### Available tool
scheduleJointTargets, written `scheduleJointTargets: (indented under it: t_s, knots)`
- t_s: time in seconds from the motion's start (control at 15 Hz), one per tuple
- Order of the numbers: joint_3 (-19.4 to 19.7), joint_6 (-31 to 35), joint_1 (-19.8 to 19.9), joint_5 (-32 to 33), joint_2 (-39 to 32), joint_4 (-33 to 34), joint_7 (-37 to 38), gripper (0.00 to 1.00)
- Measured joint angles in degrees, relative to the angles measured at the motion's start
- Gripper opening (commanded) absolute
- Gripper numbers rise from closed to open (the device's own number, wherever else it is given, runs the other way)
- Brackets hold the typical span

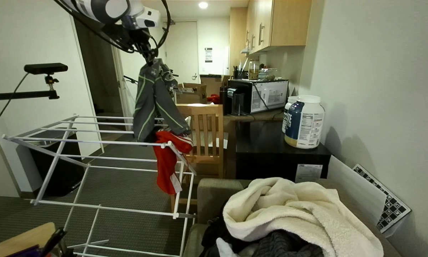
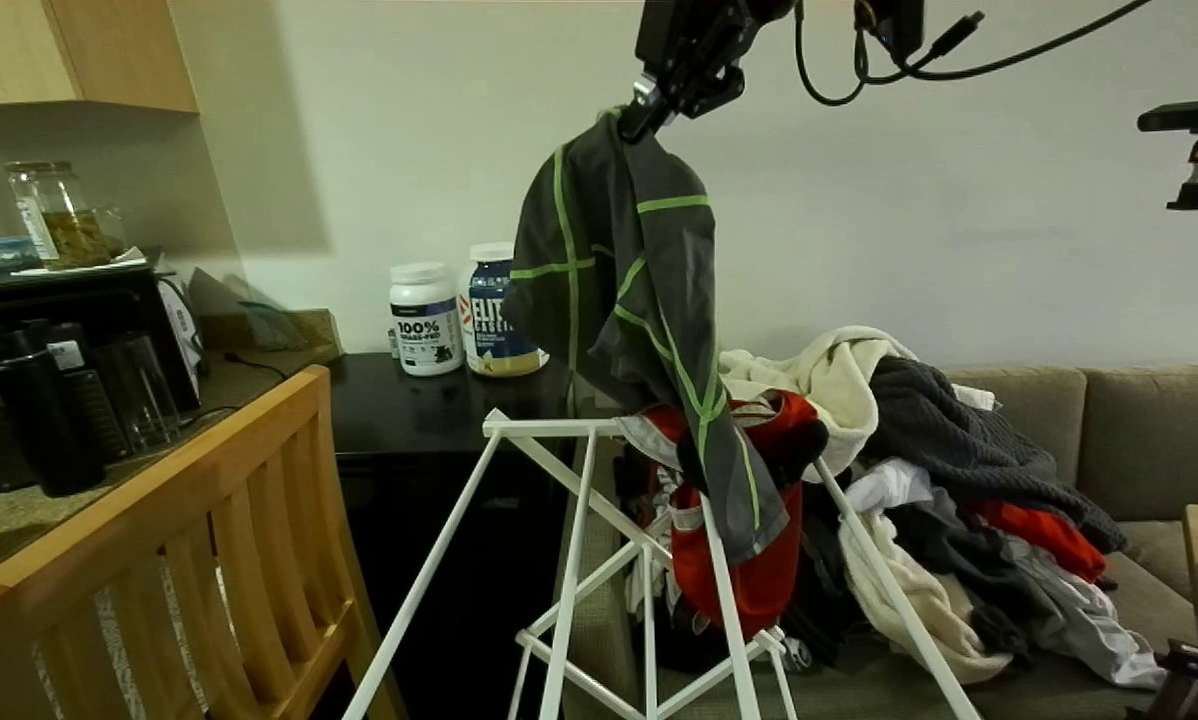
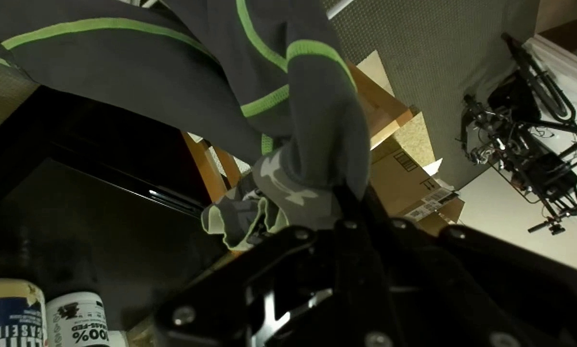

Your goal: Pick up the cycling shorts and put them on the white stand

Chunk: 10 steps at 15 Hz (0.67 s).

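Observation:
The cycling shorts, dark grey with bright green seams (image 1: 144,107) (image 2: 609,285), hang from my gripper (image 1: 150,61) (image 2: 642,124), which is shut on their upper edge. Below them stands the white stand (image 1: 58,155) (image 2: 549,428). In an exterior view the hems reach the level of its top rails; whether they rest on a rail I cannot tell. Cloth hides part of the rack's near corner. In the wrist view the fingers pinch a grey fold of the shorts (image 3: 100,62) beside a pale logo.
A red garment (image 1: 167,160) (image 2: 774,575) is draped over the rack's end, just under the shorts. Beside the rack are a wooden chair (image 1: 219,139) and a sofa heaped with a cream blanket (image 1: 289,214) and clothes. Tubs (image 1: 308,121) stand on a black cabinet.

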State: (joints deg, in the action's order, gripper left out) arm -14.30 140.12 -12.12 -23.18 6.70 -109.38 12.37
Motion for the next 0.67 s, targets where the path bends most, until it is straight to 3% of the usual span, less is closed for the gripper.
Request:
scheduleJointTargets:
  t_s: [0.67]
  knots:
    - [-1.1,6.9,-1.0,7.5,-5.7,4.7,10.2,0.01]
